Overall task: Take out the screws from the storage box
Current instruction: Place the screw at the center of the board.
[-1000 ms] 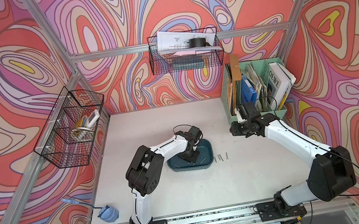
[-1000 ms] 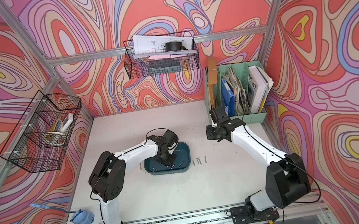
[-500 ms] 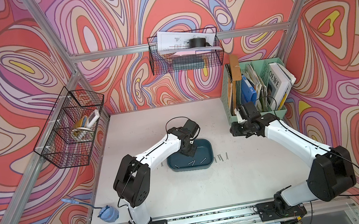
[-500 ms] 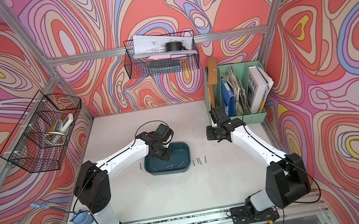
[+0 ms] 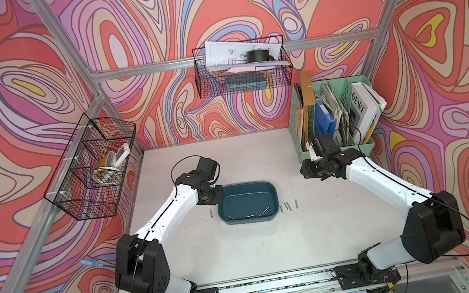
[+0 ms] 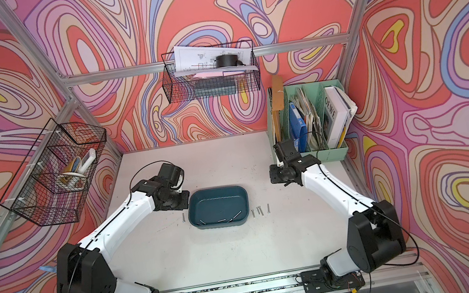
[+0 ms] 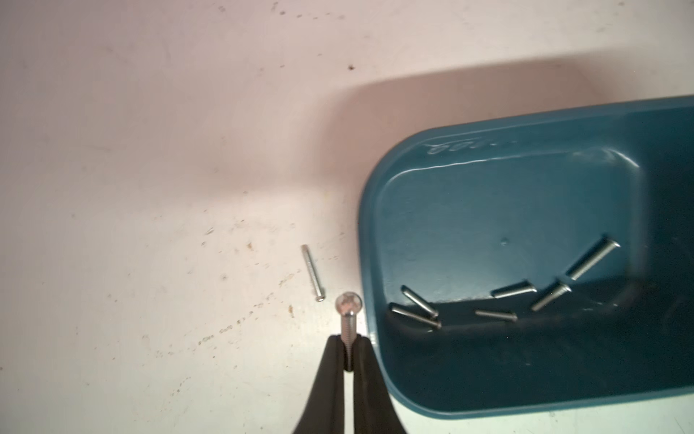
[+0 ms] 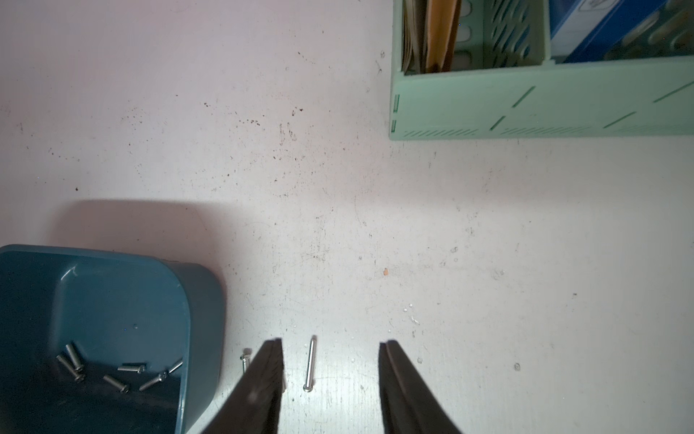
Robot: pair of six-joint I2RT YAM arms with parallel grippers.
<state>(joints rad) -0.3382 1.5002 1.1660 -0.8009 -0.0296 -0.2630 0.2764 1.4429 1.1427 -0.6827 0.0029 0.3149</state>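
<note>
We see the left gripper (image 7: 348,340) pinching one held screw (image 7: 348,313) between closed fingers, head pointing away from them, above the table (image 7: 150,150) just left of the storage box (image 7: 488,210). A loose screw (image 7: 313,272) lies on the table beside it. Six screws (image 7: 514,290) lie inside the box along its near wall. The right gripper (image 8: 330,344) hangs spread and empty, right of the box. Four more screws (image 5: 288,206) lie just right of the box.
</note>
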